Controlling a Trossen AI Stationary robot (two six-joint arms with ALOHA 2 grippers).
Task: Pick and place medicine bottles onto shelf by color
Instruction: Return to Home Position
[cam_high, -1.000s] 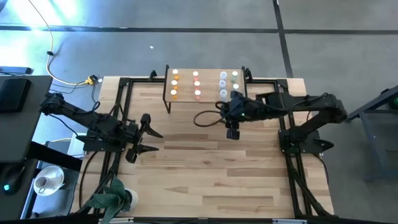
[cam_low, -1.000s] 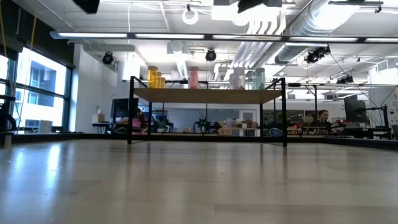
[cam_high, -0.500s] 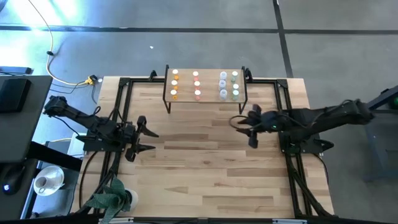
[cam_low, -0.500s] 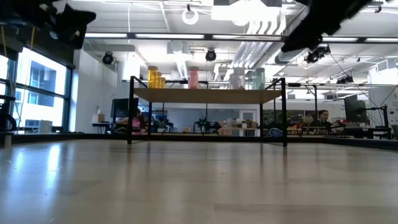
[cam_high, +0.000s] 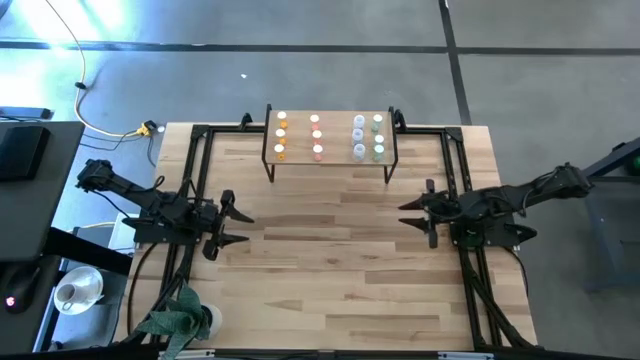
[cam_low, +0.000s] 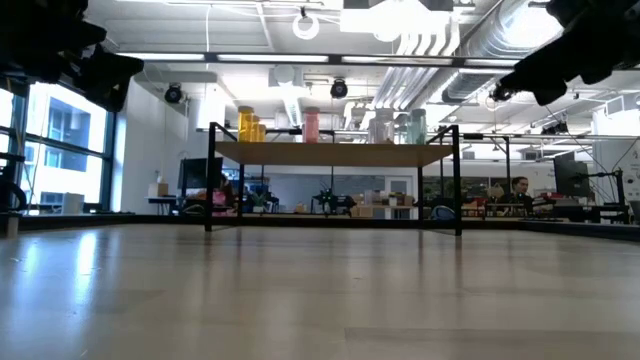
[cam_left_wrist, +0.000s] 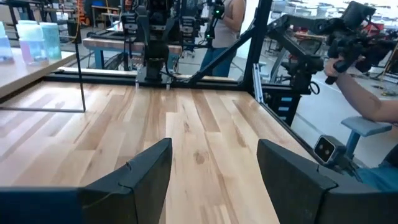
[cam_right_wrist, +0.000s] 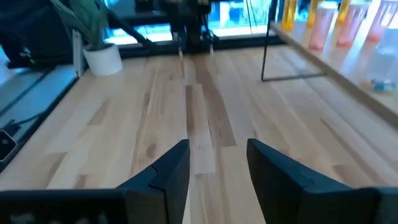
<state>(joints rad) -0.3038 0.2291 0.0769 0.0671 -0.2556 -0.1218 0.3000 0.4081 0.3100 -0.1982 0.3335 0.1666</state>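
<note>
Fingers (cam_left_wrist: 146, 171) of left gripper (cam_high: 240, 227) and right gripper (cam_high: 406, 214) both spread w/ nothing held, each parked at its own side of table (cam_high: 330, 265), well apart from shelf (cam_high: 336, 135) where medicine bottles (cam_high: 317, 137) stand in colour cols, so sorting looks complete.

Nothing legible afaict: no txt, brand, nr or sign can be read in any view. The medicine bottles (cam_high: 316, 135) on the shelf (cam_high: 337, 140) are too small to make out any label, both from above and from table level.
</note>
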